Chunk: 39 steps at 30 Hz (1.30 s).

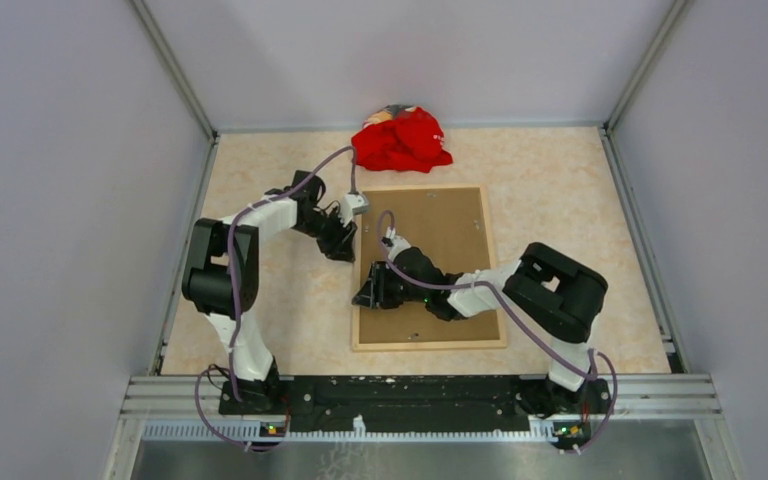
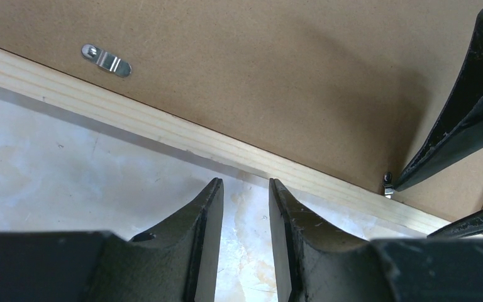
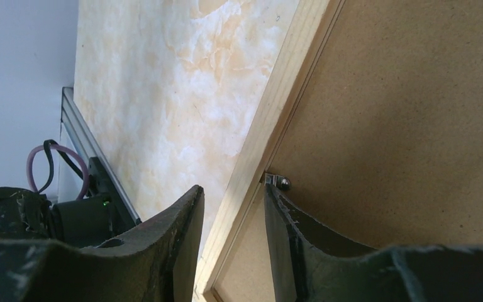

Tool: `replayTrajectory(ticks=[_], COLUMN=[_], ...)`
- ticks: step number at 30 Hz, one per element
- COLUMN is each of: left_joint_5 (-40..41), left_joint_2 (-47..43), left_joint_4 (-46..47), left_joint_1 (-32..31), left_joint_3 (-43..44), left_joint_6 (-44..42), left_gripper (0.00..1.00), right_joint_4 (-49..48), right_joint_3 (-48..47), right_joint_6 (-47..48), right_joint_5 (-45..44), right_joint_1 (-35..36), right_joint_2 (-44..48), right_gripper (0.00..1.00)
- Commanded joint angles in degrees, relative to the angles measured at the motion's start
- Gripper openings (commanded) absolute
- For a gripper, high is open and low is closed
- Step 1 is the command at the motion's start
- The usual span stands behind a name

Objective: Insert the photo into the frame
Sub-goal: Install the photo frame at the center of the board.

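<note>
One light-wood rectangular frame (image 1: 429, 343), two tools.
Left tool (image 2: 244, 180) part-open, empty; right tool (image 3: 233, 187) straddles the nine-o'clock rail, grip unclear.

Frame (image 1: 428, 343) pale wood, backing board (image 1: 440, 230) plain brown, table (image 1: 560, 190) cream marbled (orange veins), cloth (image 1: 400, 140) red.

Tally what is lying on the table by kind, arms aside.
Wooden frame: 1
Brown backing board: 1
Red cloth: 1
Total: 3
</note>
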<state>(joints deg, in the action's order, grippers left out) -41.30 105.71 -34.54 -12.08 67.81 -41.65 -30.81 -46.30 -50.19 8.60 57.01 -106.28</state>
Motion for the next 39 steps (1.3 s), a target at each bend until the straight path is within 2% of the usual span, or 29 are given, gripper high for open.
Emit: replayTrajectory(ticks=[1,10,13,17,21,24,29,35,39], left_joint_5=[-1.08,-1.14,-1.11,-2.36,-5.35,-8.23,-11.39,-12.20,-11.31], left_joint_2=[-0.83,-1.29,-1.35,-0.48,4.04,7.46,11.35,12.76,13.29], left_joint_4=[0.72,0.47,-0.28,-0.58,-0.13,-0.13,0.20,-0.65,-0.73], left_joint_1=[-0.05,-0.05,0.02,1.48,4.07,4.87,4.87,4.87,4.87], left_joint_3=[-0.62,-0.74,0.02,3.41,9.54,13.79,16.43,15.48,14.86], left_joint_6=[-0.50,-0.80,-0.89,1.58,7.63,11.00,13.58,11.48,10.69], left_gripper=[0.39,0.39,0.39,0.38,0.38,0.38,0.38,0.36,0.31], right_joint_4=[-0.28,-1.95,-1.91,2.24,7.49,7.41,7.25,5.90,5.16], right_joint_3=[-2.01,-1.97,-1.63,-1.10,-3.95,-7.20,-14.96,-23.33,-26.17], right_joint_6=[0.66,-0.39,-0.75,2.54,7.33,8.59,9.80,8.05,6.84], right_joint_5=[-2.66,-0.15,2.18,2.84,5.36,8.81,13.74,17.14,17.93], right_joint_1=[0.66,0.69,-0.40,-6.15,-14.04,-18.74,-22.94,-23.18,-22.79], right_joint_2=[-1.14,-1.62,2.72,12.41,14.97,12.11,1.67,-11.00,-15.04], right_gripper=[0.41,0.40,0.41,0.45,0.49,0.50,0.50,0.50,0.49])
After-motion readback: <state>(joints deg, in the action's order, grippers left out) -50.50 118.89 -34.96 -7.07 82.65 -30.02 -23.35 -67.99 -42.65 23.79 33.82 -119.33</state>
